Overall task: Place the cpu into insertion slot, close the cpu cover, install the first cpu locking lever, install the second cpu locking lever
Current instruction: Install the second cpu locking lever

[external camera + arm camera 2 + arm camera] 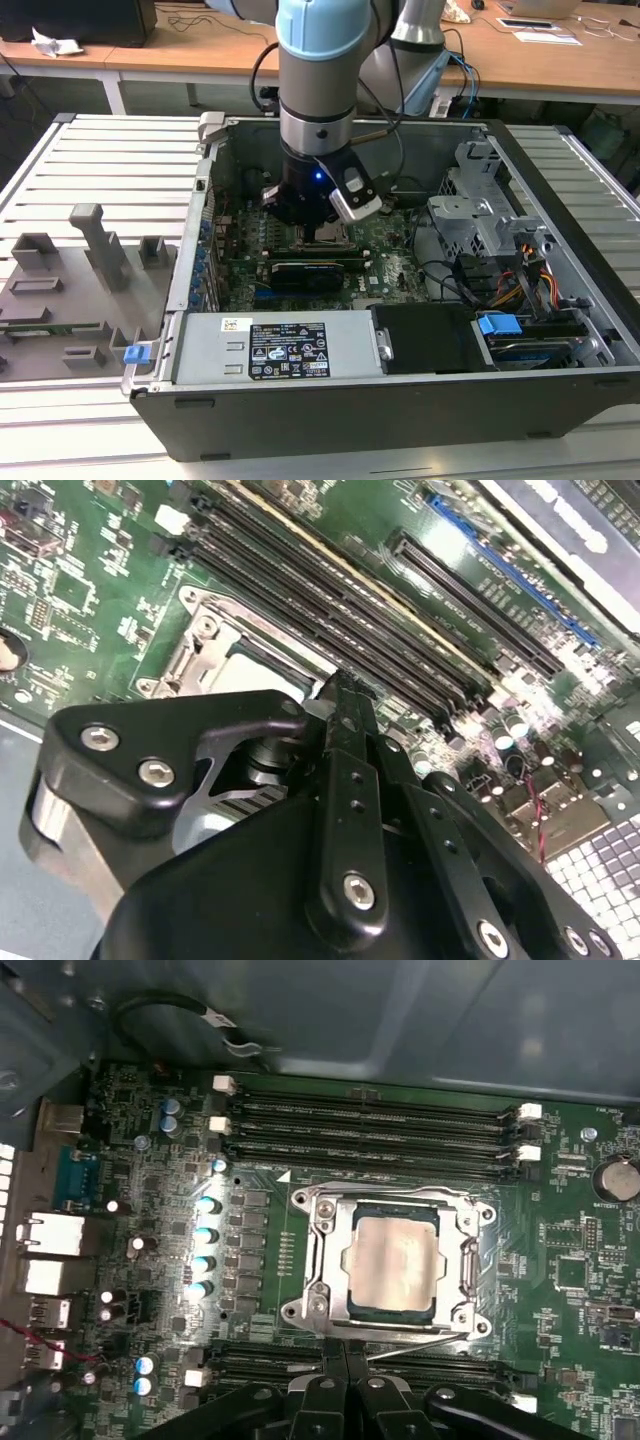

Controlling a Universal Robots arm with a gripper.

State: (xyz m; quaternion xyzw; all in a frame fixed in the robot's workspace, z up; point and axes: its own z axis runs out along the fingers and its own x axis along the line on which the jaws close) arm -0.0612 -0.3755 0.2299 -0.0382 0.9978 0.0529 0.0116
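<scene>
The cpu (393, 1262) sat in the insertion slot (436, 1305) on the green motherboard (260, 1260), its dull metal face showing through the opening of the cpu cover (330, 1260), which lay flat over it. In the first wrist view the gripper (345, 1358) hung at the six o'clock edge of the socket, its jaws pressed together with nothing pinched between them, their tips next to a thin locking lever (420, 1340) running along that edge.

That lever looked like stiff, springy steel wire: light, slick, and best caught near its free end, where it would give the most leverage for the push. The chip itself seemed rigid but fragile underneath, better left untouched now that it was seated.

The first wrist view laid out the whole socket, the cover and the memory slots (370, 1125) at twelve o'clock. The second wrist view gave a slanted look past the gripper (343, 692) body to one corner of the cover (200, 650). The exterior view placed the arm (315, 90) reaching down into the open computer case (560, 290) on the slatted table (100, 160).
</scene>
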